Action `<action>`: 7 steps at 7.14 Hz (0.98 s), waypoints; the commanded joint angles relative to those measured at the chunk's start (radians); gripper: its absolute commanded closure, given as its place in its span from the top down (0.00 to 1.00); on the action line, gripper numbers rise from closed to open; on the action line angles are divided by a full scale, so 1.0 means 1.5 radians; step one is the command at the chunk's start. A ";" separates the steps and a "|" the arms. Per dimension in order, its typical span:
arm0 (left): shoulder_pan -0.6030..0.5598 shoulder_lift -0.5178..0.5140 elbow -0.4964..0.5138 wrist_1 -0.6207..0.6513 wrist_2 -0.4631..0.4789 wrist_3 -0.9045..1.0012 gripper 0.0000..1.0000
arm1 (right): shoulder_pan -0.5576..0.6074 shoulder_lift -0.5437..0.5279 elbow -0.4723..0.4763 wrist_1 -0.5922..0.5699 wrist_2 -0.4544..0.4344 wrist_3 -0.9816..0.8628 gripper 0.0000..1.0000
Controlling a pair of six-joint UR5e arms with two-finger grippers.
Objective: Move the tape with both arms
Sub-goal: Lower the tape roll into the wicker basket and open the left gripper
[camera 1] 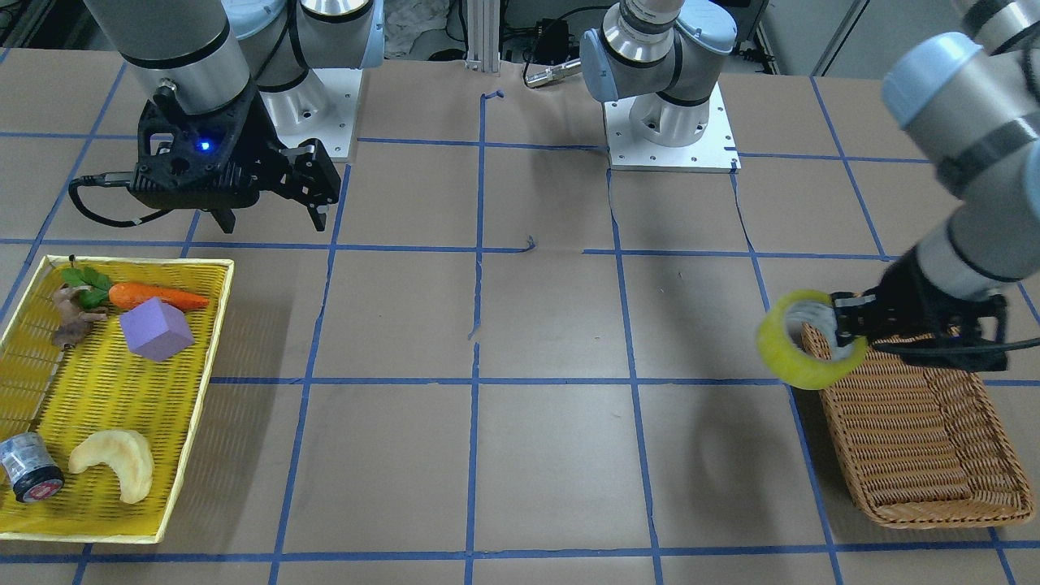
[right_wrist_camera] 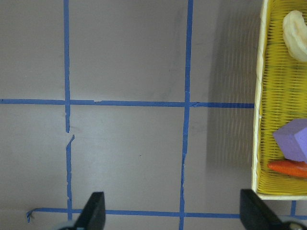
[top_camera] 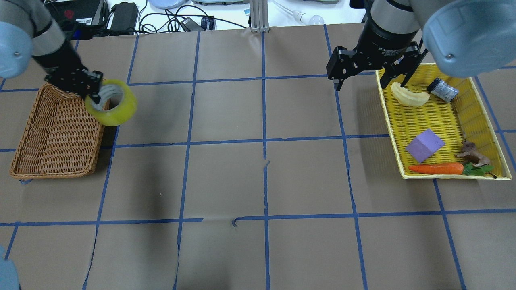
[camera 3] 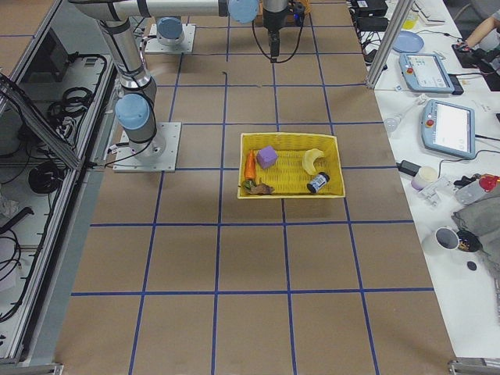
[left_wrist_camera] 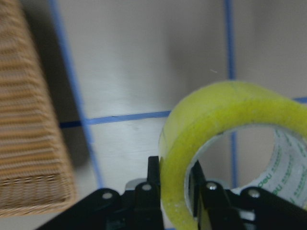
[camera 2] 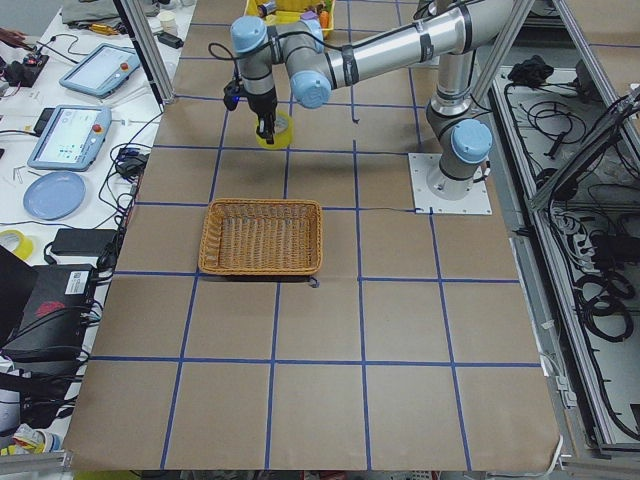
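The yellow tape (top_camera: 115, 105) is a wide translucent roll with a pale core. My left gripper (top_camera: 96, 96) is shut on its wall, one finger inside the ring and one outside, as the left wrist view shows (left_wrist_camera: 216, 124). The roll hangs in the air, tilted, by the inner far corner of the wicker basket (top_camera: 56, 129). In the front view the tape (camera 1: 804, 341) is just left of that gripper (camera 1: 841, 325). My right gripper (top_camera: 369, 84) is open and empty, above the table beside the yellow tray (top_camera: 443, 117), far from the tape.
The yellow tray (camera 1: 106, 382) holds a carrot (camera 1: 158, 296), a purple block (camera 1: 156, 329), a pale crescent piece (camera 1: 118, 463), a grey-and-black cylinder with a red end (camera 1: 28, 467) and a small brown figure (camera 1: 73, 313). The wicker basket (camera 1: 918, 455) has nothing in it.
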 commanded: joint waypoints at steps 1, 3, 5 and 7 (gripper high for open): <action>0.140 -0.045 0.003 0.065 -0.006 0.130 0.00 | -0.001 0.000 0.000 0.000 0.000 0.000 1.00; 0.156 -0.104 0.004 0.128 -0.008 0.137 0.00 | -0.001 0.000 0.000 0.000 0.000 0.000 1.00; 0.169 -0.138 0.002 0.156 -0.015 0.142 0.52 | -0.001 0.000 0.000 0.000 0.000 -0.001 1.00; 0.157 -0.110 0.002 0.148 -0.022 0.137 1.00 | -0.001 0.000 0.000 0.000 0.000 -0.001 1.00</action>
